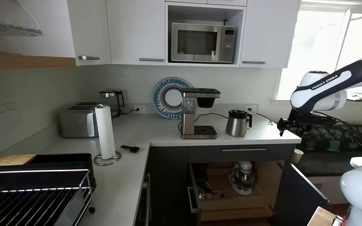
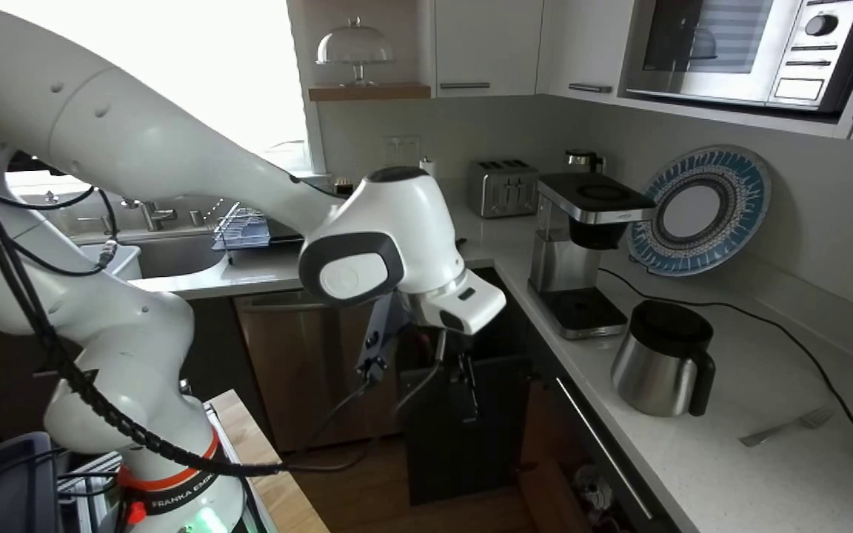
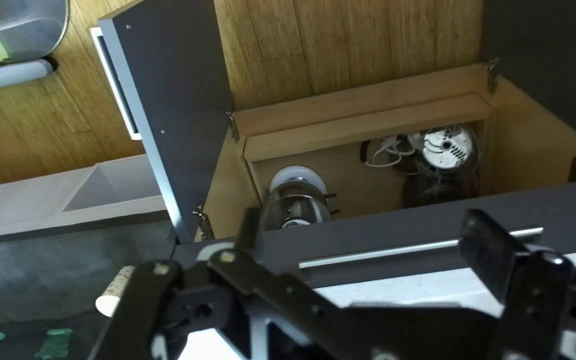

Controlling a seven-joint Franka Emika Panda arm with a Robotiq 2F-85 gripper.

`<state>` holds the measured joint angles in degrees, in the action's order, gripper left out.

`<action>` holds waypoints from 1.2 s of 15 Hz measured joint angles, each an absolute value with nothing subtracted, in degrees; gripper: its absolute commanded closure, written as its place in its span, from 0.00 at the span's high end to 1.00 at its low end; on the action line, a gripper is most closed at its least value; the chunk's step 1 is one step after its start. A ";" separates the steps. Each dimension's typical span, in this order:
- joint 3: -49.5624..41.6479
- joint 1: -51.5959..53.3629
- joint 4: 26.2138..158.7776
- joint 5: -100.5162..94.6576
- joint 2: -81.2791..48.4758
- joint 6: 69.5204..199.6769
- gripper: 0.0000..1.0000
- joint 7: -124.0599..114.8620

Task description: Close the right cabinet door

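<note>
The right cabinet door [image 1: 300,194] is a charcoal-grey panel that stands swung open at the right side of the under-counter cabinet in an exterior view. In the wrist view the same door [image 3: 178,90] stands open at the left, with its hinges on the cabinet side and a pale bar handle on its outer face. I cannot make it out in the exterior view with the arm up close. My gripper [image 3: 363,230] is open and empty, above the drawer front and counter edge, apart from the door. It also shows in both exterior views [image 1: 280,127] [image 2: 423,389].
The left cabinet door [image 1: 195,191] is open too. A stand mixer [image 1: 243,177] is inside the cabinet. A drawer front with a bar handle [image 3: 378,254] is above the opening. A steel carafe [image 1: 237,124] and coffee maker [image 1: 200,113] stand on the counter. A paper cup [image 3: 114,292] is beside it.
</note>
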<state>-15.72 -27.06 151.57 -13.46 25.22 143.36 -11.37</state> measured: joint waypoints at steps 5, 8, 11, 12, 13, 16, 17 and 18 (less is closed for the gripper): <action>-18.87 -32.13 145.00 -13.08 7.71 153.42 1.00 -16.56; -21.29 -32.38 138.08 -12.70 -2.35 153.80 1.00 -22.71; -24.41 -31.69 132.47 -11.88 -10.11 153.68 1.00 -28.95; -25.71 -31.33 131.15 -11.14 -12.22 153.66 1.00 -30.63; -26.97 -30.92 130.12 -10.31 -13.98 153.14 1.00 -31.67; -28.46 -30.40 128.47 -9.25 -16.70 152.62 1.00 -32.61; -28.49 -30.29 128.29 -9.18 -16.85 152.55 1.00 -32.74; -28.53 -30.13 128.18 -9.14 -16.85 152.47 1.00 -32.86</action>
<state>-28.53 -30.13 128.18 -9.14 -16.85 152.47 -32.86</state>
